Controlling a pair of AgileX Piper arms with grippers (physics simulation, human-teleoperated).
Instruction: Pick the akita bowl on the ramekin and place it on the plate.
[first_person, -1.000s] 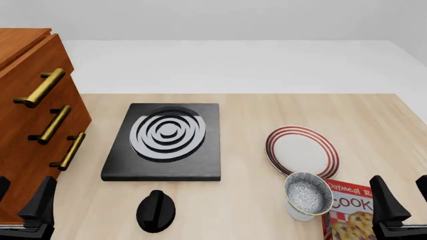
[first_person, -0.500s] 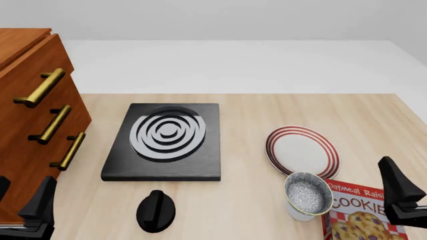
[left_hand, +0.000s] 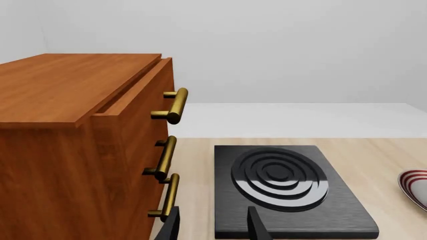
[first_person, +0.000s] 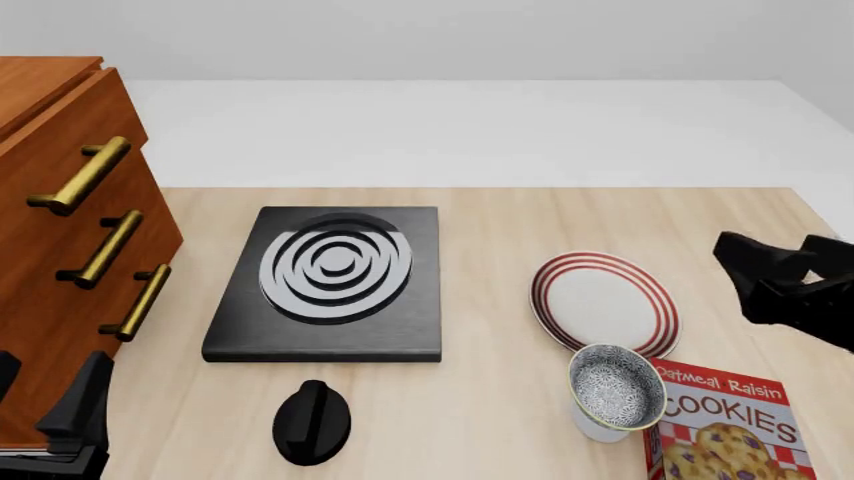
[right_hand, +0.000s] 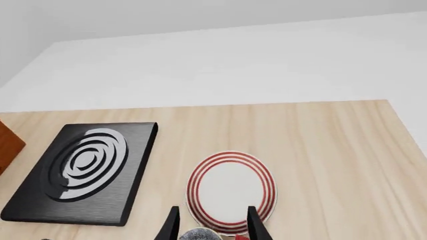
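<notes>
Speckled grey akita bowl (first_person: 617, 386) sits in the white ramekin (first_person: 599, 425); both grippers gape, empty.

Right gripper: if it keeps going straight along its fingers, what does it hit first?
Probably the bare table, just behind the plate. Depth is unclear; it should pass above the bowl.
</notes>
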